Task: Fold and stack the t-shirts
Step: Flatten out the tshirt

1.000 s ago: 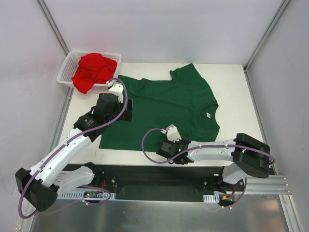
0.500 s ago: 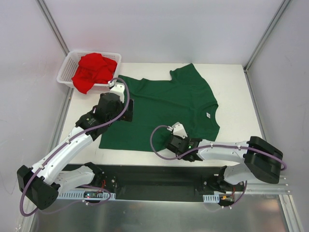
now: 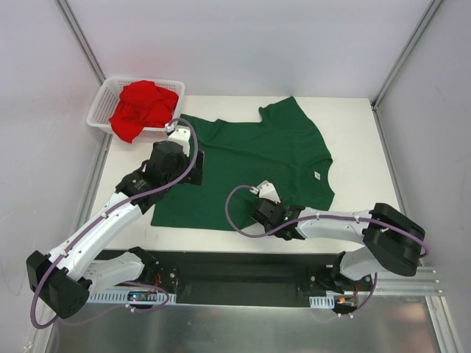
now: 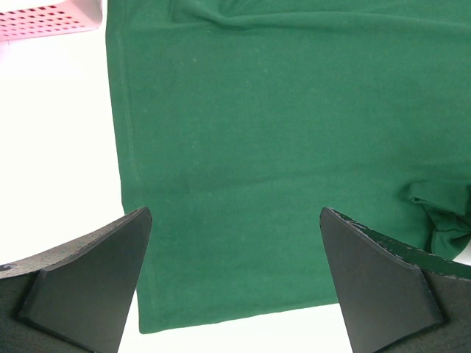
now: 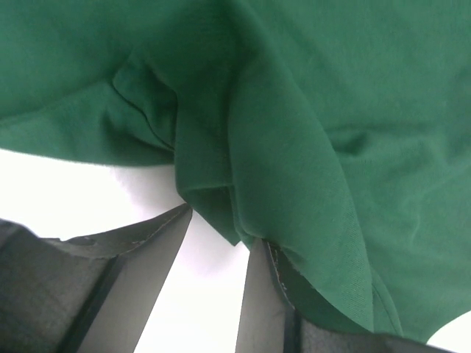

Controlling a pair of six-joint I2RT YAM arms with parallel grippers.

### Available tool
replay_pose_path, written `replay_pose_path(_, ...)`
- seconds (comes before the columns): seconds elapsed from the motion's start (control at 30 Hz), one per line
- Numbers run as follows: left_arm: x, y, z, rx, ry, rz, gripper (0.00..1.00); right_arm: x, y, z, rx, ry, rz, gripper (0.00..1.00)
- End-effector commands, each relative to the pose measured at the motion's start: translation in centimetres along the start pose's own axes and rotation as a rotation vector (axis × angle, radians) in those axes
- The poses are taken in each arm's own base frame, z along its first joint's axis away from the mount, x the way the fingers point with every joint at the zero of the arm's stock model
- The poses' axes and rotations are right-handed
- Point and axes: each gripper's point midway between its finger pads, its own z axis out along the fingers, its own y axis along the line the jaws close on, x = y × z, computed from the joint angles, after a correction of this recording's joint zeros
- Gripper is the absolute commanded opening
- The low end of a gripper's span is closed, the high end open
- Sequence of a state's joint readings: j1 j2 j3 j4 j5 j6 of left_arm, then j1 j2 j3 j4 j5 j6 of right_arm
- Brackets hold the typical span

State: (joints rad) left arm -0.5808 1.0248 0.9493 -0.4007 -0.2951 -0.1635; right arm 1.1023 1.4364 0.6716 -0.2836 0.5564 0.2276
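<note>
The dark green t-shirt's [image 3: 257,162] near sleeve is found at the tips of the half-parted, empty right fingers [image 5: 140,272], the left fingers [image 4: 88,272] spread wide over its hem.

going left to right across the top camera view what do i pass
white basket holding the red t-shirt → left end effector → right end effector → white neck label. The green t-shirt spreads beneath both end effectors, so it gets no single place in the order.
</note>
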Motion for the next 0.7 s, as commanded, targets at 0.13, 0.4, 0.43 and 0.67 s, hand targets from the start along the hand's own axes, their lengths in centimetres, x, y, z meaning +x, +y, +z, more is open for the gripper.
replay_pose_path(0.13, -0.80, 0.70, -0.06, -0.022, -0.031, 0.009, 0.99, -0.39, 0.84, 1.09, -0.042, 0.031, -0.001, 0.44)
replay_pose_path(0.4, -0.45, 0.85, -0.01, -0.027, -0.025, 0.010, 0.99, -0.85, 0.13, 0.81, -0.013, 0.027, -0.001, 0.44)
replay_pose_path(0.43, -0.48, 0.87, 0.01, -0.027, -0.025, 0.011, 0.99, -0.76, 0.08, 0.92, -0.011, 0.032, -0.001, 0.42)
replay_pose_path(0.67, -0.61, 1.06, -0.17, -0.032, -0.033, 0.009, 0.99, -0.30, 0.49, 1.23, -0.022, 0.047, 0.011, 0.09)
